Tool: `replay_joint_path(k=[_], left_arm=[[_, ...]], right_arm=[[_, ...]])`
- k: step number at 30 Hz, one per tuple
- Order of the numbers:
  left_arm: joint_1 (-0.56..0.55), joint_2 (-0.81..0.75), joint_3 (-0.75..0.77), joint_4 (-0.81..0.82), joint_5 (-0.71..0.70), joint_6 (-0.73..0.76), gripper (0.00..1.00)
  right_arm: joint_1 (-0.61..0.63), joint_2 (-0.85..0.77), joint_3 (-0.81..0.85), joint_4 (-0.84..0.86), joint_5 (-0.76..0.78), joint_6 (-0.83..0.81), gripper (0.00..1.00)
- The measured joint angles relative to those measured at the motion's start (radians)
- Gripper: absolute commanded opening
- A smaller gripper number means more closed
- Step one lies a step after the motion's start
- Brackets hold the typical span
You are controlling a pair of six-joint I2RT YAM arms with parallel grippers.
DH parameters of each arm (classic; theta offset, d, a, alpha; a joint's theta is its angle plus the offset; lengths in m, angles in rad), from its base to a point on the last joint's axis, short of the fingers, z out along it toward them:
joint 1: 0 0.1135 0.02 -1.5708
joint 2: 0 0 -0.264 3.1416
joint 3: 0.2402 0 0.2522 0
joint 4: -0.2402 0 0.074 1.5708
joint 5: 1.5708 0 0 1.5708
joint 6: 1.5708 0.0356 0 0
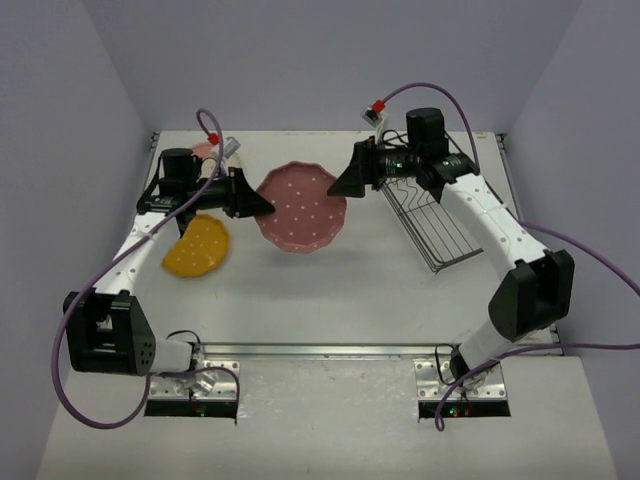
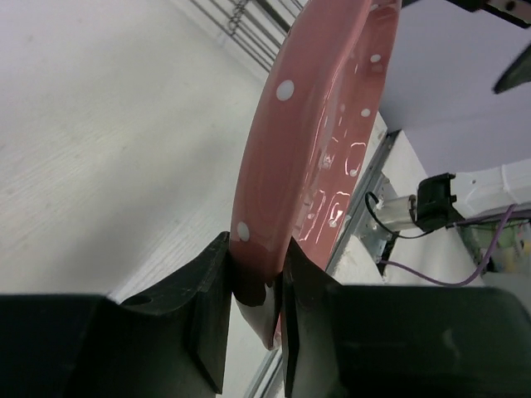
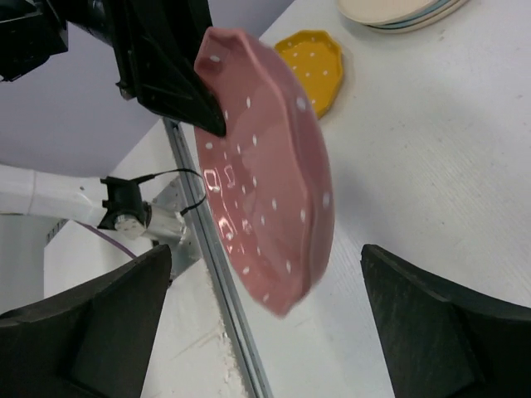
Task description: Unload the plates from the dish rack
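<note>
The pink plate with white dots [image 1: 300, 208] hangs tilted above the table's middle. My left gripper [image 1: 262, 205] is shut on its left rim; the left wrist view shows both fingers clamping the pink plate [image 2: 323, 141] at the left gripper [image 2: 257, 290]. My right gripper [image 1: 340, 185] is open at the plate's right rim. In the right wrist view the pink plate [image 3: 265, 191] sits just ahead of the right gripper [image 3: 265, 332], touching neither finger. The yellow-orange plate [image 1: 197, 246] lies flat at the left. The wire dish rack [image 1: 432, 225] stands at the right, with no plate showing in it.
A stack of cream plates [image 3: 398, 10] lies at the back left, partly hidden behind my left arm in the top view [image 1: 204, 150]. The yellow plate [image 3: 311, 70] lies near it. A metal rail [image 1: 320, 350] runs along the table's near edge. Walls close in on three sides.
</note>
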Motion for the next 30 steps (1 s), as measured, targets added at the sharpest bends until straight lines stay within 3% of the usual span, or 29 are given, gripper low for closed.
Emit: replay_joint_path(k=[8,16,21,30], left_arm=[[0.388,0.115,0.015,-0.223,0.007,0.181,0.00],[0.729,0.414,0.159,-0.611,-0.042,0.630,0.00],[0.819,0.515,0.170,-0.684,-0.102,0.756,0.00],[0.821,0.522,0.170,-0.676,-0.107,0.754,0.02]], right_arm=[[-0.001,-0.018,0.000,-0.017,0.106,-0.002,0.99],[-0.001,-0.034,-0.010,-0.028,0.133,-0.013,0.99],[-0.001,-0.034,-0.013,-0.038,0.135,-0.014,0.99],[-0.001,-0.032,-0.013,-0.042,0.134,-0.013,0.99]])
